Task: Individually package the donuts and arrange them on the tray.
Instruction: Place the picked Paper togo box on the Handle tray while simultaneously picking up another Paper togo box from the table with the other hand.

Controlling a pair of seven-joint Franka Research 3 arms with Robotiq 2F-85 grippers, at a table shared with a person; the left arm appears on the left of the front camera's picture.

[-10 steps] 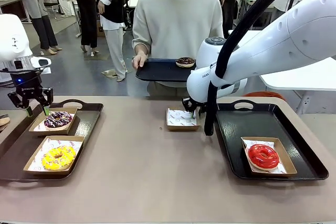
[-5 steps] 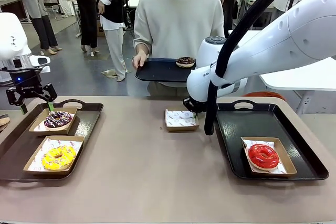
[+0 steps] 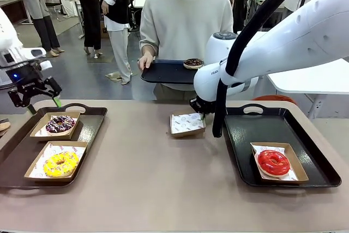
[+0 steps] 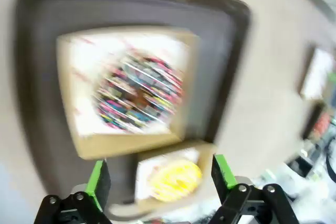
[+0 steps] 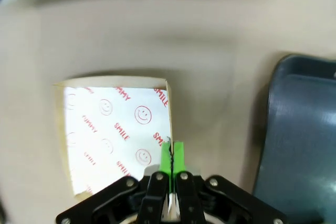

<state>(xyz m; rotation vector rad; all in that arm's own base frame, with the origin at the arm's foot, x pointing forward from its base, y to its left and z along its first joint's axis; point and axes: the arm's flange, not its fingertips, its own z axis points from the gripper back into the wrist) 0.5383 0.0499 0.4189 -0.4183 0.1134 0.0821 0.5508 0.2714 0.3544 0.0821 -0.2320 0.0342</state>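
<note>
Right gripper point(image 5: 171, 156) pinches the empty box's point(image 3: 187, 124) 3 o'clock rim; lift it; left gripper point(image 4: 160, 174) spread, rising.

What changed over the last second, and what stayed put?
The left pincer, open, rose from the purple donut. The right pincer, shut on the empty box's edge, tilted it up. The yellow donut, red donut and the person's tray stayed as they were.

Four donuts point(image 3: 60, 124), four boxes point(image 3: 187, 124), three trays point(image 3: 283, 129)
</note>
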